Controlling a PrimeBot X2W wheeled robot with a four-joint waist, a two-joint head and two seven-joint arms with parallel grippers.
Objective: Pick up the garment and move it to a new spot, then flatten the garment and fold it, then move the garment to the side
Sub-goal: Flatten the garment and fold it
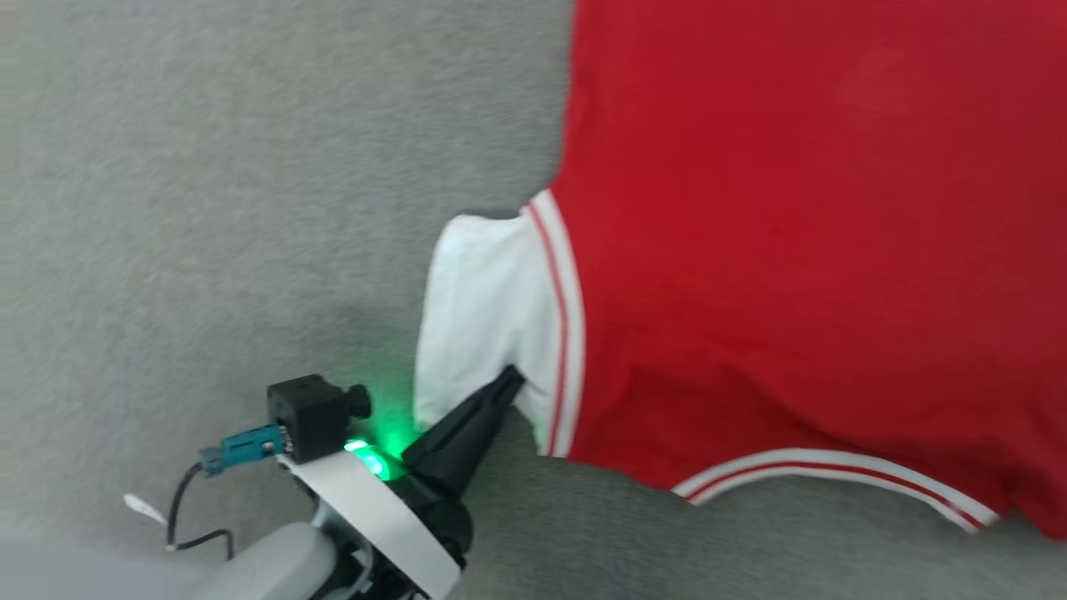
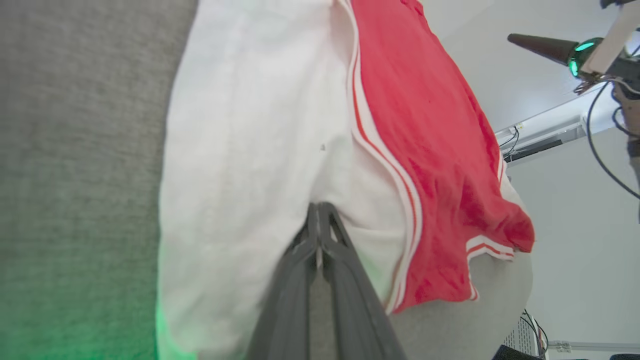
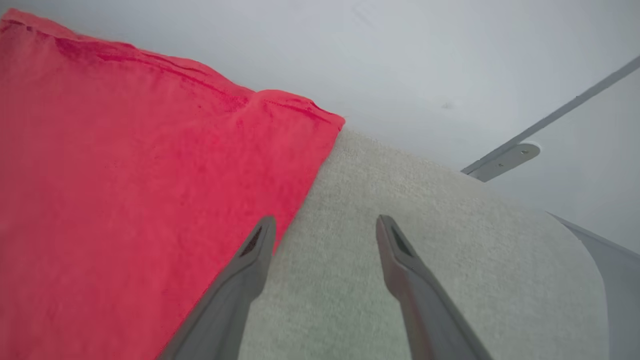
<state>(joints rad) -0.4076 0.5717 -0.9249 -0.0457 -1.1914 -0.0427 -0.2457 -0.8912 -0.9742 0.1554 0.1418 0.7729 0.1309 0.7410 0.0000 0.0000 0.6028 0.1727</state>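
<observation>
Left hand is clamped on the white sleeve end of the red soft-fabric shirt, which lies on the grey felt counter. Right hand has fingers apart beside the shirt's edge.

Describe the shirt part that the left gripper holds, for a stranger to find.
On the grey surface lies a red garment. At its left edge is a sleeve, pinched by the left gripper; unlike the red body, it is plain white.
</observation>
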